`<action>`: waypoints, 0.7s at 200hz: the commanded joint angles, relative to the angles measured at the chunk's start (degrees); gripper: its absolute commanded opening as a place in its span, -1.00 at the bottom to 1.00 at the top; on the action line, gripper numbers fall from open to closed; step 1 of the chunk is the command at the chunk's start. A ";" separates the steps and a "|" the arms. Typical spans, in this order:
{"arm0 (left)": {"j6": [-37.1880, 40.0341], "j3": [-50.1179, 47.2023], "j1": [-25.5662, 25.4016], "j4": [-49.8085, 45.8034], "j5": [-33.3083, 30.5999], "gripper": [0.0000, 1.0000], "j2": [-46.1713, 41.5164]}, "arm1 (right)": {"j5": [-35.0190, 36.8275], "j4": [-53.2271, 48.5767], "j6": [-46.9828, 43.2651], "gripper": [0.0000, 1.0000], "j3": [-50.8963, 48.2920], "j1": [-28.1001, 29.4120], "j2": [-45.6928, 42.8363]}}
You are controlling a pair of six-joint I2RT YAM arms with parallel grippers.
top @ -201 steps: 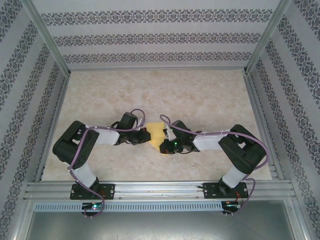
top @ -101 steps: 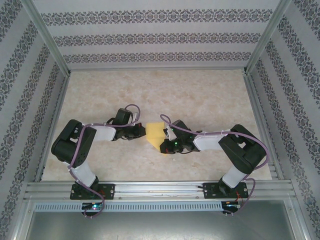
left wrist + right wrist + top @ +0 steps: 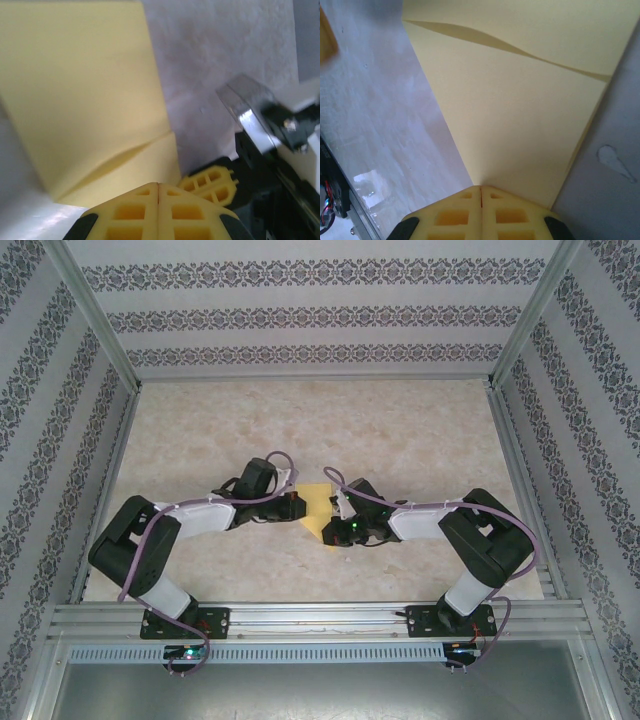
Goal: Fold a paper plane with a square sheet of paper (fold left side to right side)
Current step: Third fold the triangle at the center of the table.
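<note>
- The square sheet of paper [image 3: 316, 502], yellow and partly folded, lies flat on the table [image 3: 420, 440], just toward 6 o'clock of its centre.
- We see the left gripper [image 3: 297, 506], drawn away half a second ago, back at the sheet's 9 o'clock edge; in our judgement it is returning to press the crease.
- Both arms reach low, elbows out. The left's jaws are pressed together, holding nothing. The right gripper [image 3: 330, 528], likewise closed, sits on the 5 o'clock corner.
</note>
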 commanded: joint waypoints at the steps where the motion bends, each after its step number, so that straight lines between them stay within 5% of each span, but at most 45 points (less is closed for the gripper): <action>1: -0.02 1.59 -1.68 1.00 1.27 -1.00 2.85 | 6.16 -8.13 -1.50 -1.00 -2.83 -1.07 1.81; 140: 1.61 1.42 -2.52 -2.86 -5.33 -1.00 10.49 | 1.08 -8.04 -0.46 -1.00 2.25 -0.98 -2.87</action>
